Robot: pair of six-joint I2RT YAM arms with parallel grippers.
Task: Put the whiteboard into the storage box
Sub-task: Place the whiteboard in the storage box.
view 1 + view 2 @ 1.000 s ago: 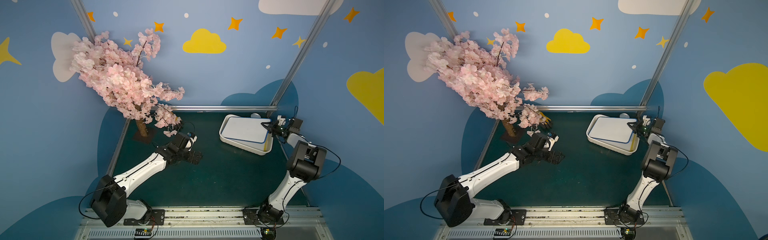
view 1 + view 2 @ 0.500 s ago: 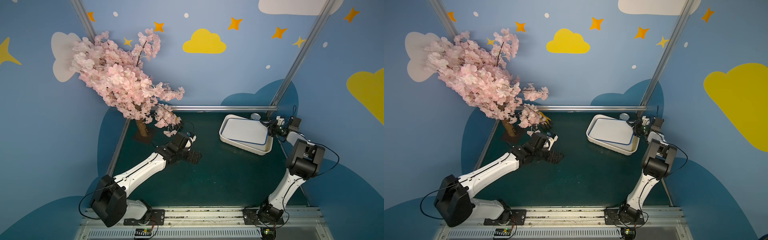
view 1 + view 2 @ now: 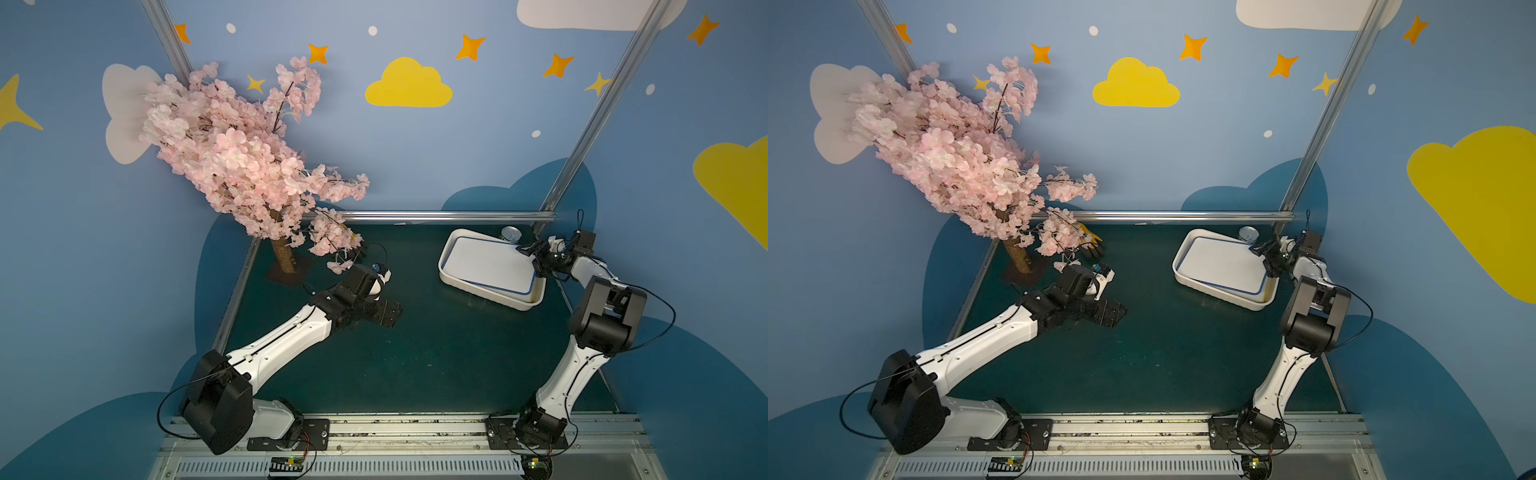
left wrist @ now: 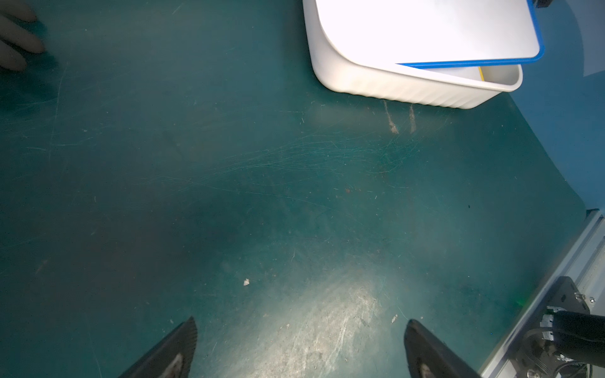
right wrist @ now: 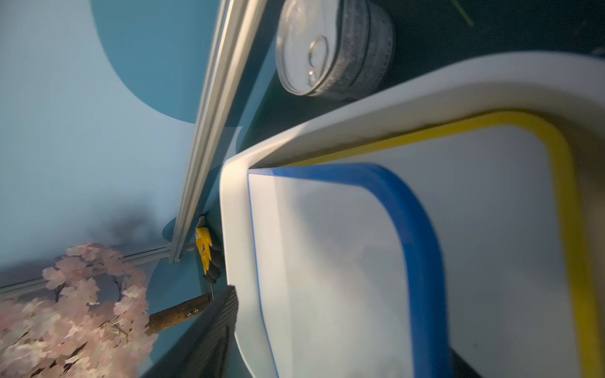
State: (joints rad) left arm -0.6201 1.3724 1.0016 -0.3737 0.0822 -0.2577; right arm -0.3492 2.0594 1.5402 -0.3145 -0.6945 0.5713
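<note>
Top view: whiteboard (image 3: 490, 262) lies in storage box (image 3: 486, 294) beside right tool (image 3: 530, 261).

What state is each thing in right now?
Blue-rimmed whiteboard, in box atop yellow one, slightly tilted.
Yellow-rimmed whiteboard, underneath, in box.
Storage box, upright, holds both boards.
Can, upright, sealed.
Left tool, open, empty.
Right tool, open, empty.

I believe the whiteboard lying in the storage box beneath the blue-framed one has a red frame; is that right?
No: the right wrist view shows the whiteboard in the storage box beneath the blue-framed one has a yellow frame, not red.
</note>
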